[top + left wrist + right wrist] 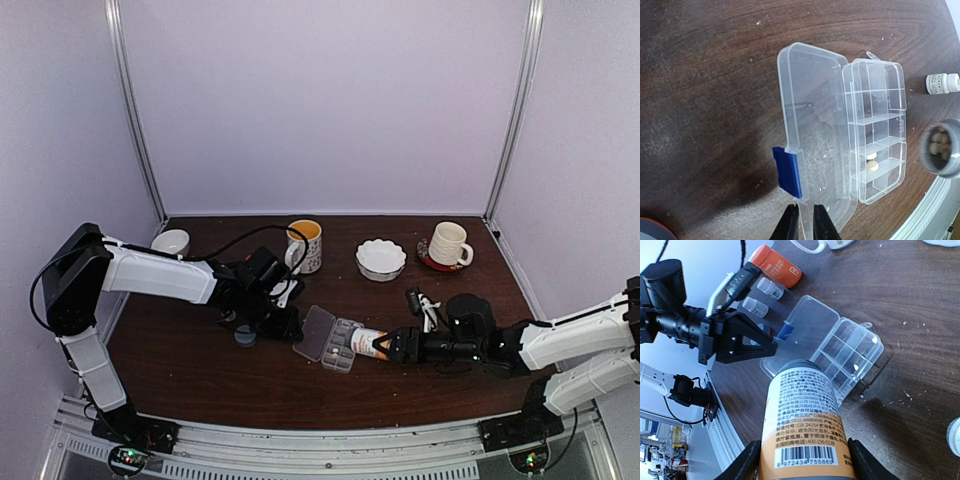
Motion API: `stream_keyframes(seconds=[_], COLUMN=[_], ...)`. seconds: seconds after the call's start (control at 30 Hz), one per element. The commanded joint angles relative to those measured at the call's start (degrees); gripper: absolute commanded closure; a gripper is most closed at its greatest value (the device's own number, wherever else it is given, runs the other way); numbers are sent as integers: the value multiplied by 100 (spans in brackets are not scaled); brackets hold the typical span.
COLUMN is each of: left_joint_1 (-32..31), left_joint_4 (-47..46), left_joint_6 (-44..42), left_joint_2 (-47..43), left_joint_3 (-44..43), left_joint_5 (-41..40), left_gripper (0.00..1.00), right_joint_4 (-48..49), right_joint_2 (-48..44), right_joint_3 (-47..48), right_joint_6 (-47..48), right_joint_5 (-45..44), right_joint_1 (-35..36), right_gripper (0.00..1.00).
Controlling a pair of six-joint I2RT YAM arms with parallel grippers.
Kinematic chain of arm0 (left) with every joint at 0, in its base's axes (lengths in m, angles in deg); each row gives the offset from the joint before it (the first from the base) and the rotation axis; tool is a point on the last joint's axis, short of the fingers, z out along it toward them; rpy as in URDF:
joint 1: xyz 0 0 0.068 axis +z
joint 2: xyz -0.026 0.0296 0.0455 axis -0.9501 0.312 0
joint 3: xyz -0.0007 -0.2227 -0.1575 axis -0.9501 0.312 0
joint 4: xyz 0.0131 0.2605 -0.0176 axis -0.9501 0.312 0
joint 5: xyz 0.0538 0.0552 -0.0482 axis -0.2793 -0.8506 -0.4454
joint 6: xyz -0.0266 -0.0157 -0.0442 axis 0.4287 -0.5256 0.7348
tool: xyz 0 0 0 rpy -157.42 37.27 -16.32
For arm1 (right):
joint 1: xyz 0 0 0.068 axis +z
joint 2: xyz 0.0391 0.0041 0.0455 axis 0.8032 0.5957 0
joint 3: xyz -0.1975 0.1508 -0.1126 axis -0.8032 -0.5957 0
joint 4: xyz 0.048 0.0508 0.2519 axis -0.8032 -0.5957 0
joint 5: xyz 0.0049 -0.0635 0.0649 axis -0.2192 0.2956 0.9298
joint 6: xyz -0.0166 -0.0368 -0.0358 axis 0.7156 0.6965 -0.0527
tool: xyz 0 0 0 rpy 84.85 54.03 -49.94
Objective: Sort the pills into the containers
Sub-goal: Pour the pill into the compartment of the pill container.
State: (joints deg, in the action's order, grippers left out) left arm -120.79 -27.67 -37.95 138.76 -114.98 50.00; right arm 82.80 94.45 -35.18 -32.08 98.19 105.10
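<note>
Pinching the free edge of the clear lid, my left claw had its jaws drawn nearly together on the plastic, just beside the blue latch. The lid lay swung open to the left of the organizer box, which sat near the middle of the dark wooden table.

My right claw was clamped on a bottle with an orange band and a barcode. I held it on its side, its grey-rimmed open mouth at the right edge of the box and pointing across the compartments. Tan pills showed inside that mouth. Two more pills, one whitish and one tan, lay in the organizer toward one end. I could not tell whether a divider stood between them. The other compartments looked bare.

A small white bottle stood on the table close to the box, apart from it. Along the far edge stood a yellow-lined mug, a white bowl and a white mug on a red saucer.
</note>
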Motion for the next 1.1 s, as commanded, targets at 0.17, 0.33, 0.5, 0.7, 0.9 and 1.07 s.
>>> stream_keyframes(seconds=[0.17, 0.33, 0.5, 0.7, 0.9, 1.07], left_joint_1=[11, 10, 10, 10, 10, 4], left_joint_4=[20, 22, 22, 22, 19, 26], left_joint_6=[-87, -87, -99, -113, -122, -122], left_joint_2=[18, 18, 18, 20, 18, 18], left_joint_3=[-183, -182, -191, -180, -191, -183], left_joint_5=[-74, -70, -72, -61, -68, -72], left_gripper=[86, 86, 87, 87, 86, 86], right_joint_4=[315, -182, -101, 238, 191, -333], right_joint_2=[636, 233, -76, 156, 577, 233], right_joint_3=[-50, 116, 125, -67, -34, 188], right_joint_6=[-115, 80, 94, -67, -81, 122], right_joint_5=[79, -77, -2, 125, 168, -4], right_joint_1=[-24, -24, -24, -24, -25, -24], right_gripper=[100, 100, 100, 100, 100, 100])
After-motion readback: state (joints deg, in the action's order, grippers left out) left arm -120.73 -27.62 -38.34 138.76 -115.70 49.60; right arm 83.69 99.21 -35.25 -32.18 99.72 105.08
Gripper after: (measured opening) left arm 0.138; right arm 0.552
